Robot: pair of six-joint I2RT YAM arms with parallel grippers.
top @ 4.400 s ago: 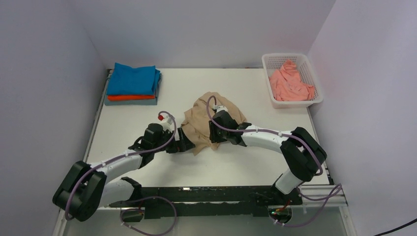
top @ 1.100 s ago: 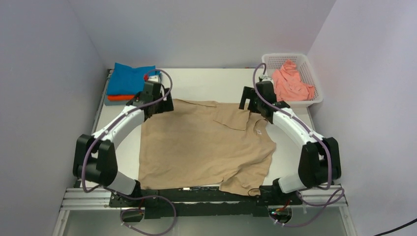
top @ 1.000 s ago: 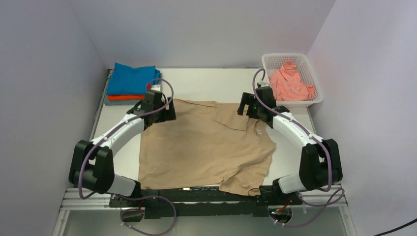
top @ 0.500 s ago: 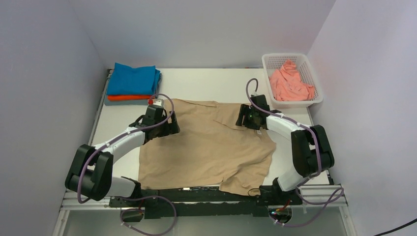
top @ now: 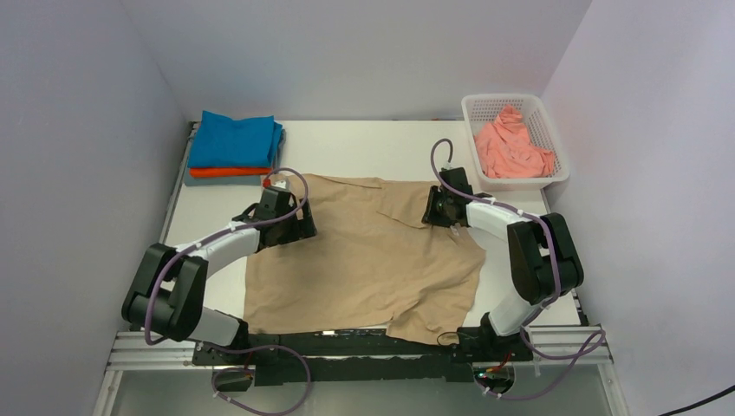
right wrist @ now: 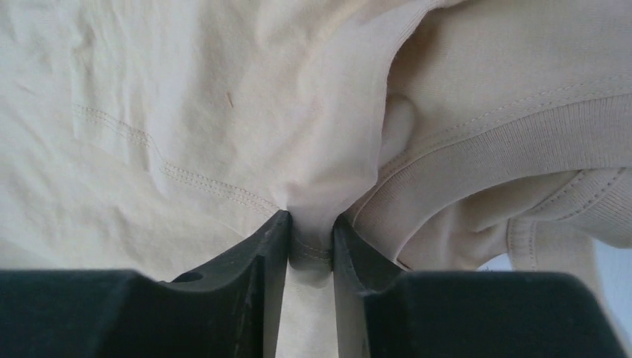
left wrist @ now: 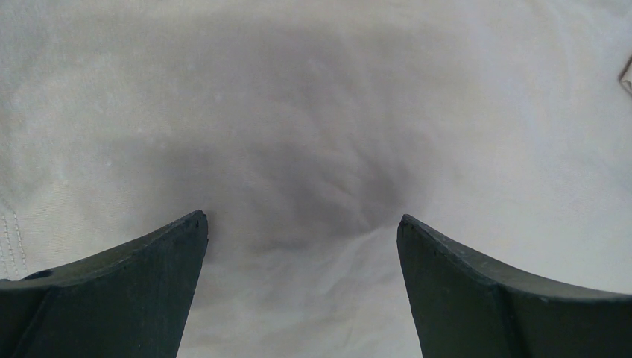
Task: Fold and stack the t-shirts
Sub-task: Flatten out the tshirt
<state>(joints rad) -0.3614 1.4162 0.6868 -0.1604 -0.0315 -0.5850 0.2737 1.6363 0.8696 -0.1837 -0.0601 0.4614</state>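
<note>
The tan-beige t-shirt (top: 364,251) lies spread on the table, with its far right part folded over near the collar. My left gripper (top: 303,227) is open and empty, its fingers (left wrist: 134,283) wide apart just above the shirt's left part (left wrist: 313,149). My right gripper (top: 436,211) is shut on a pinch of the tan shirt (right wrist: 309,224) beside the ribbed collar (right wrist: 492,149). The bright blue shirt (top: 232,139) tops a folded stack with the orange-red shirt (top: 227,172) and the grey shirt (top: 227,181) under it. The salmon pink shirt (top: 510,143) lies crumpled in the basket.
The white mesh basket (top: 555,147) stands at the far right corner. The folded stack sits at the far left corner. The tan shirt's hem hangs over the table's near edge (top: 364,334). Walls close in on the left, back and right.
Over the last second both grippers moved inward and nearer along the shirt's far edge. Four seconds ago the tan shirt was a crumpled heap; now it lies spread out.
</note>
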